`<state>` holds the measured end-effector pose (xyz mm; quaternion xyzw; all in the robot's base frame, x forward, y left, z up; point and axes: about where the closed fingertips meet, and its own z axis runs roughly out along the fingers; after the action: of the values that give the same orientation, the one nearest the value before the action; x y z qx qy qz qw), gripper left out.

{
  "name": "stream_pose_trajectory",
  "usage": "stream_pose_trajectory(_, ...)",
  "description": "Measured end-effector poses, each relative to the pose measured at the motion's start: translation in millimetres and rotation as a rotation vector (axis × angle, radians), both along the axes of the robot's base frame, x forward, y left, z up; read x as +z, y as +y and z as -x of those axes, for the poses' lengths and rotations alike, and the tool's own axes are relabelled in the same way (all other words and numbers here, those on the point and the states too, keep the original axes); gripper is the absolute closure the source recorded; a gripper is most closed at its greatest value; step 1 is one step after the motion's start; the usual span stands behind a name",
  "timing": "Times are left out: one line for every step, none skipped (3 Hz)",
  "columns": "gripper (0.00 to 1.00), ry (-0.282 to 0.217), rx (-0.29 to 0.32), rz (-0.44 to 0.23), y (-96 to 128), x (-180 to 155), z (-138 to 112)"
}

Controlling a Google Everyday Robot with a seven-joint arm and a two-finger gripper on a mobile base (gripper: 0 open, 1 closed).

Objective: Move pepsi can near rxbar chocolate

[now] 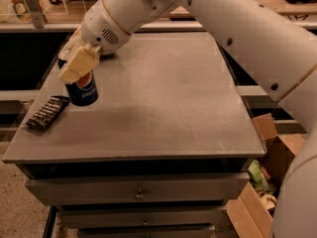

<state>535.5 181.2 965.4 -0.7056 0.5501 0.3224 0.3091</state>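
The pepsi can [84, 90] stands just beside the rxbar chocolate [47, 112], a little behind it and on the side toward the table's middle. It leans slightly, and no gap shows between the two. Whether its base rests on the grey table [163, 98] or hangs just above it cannot be told. The can is probably a stiff, thin-walled metal cylinder, smooth and rather slippery, and easily dented if squeezed hard. A hold across its upper body, below the silver top, looks safest. That is where the gripper [74, 69] has it: the tan fingers [77, 66] are pinched around the can's upper half, one lying across its front. The white arm [208, 19] reaches in from the side far from the rxbar chocolate. It crosses high over the table and slopes down, with the wrist angled toward the bar.
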Motion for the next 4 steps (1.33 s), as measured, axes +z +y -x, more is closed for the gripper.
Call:
stream_pose_trajectory(1.00, 0.018, 0.028, 0.002, 18.7, -11.2, 2.0)
stream_pose_trajectory(1.00, 0.027, 0.043, 0.004, 28.5, -17.1, 3.0)
stream_pose_trajectory(0.82, -0.039, 0.024, -0.024, 19.5, 0.0, -0.5)
stream_pose_trajectory(0.59, -0.077, 0.016, -0.032, 19.5, -8.2, -1.8)
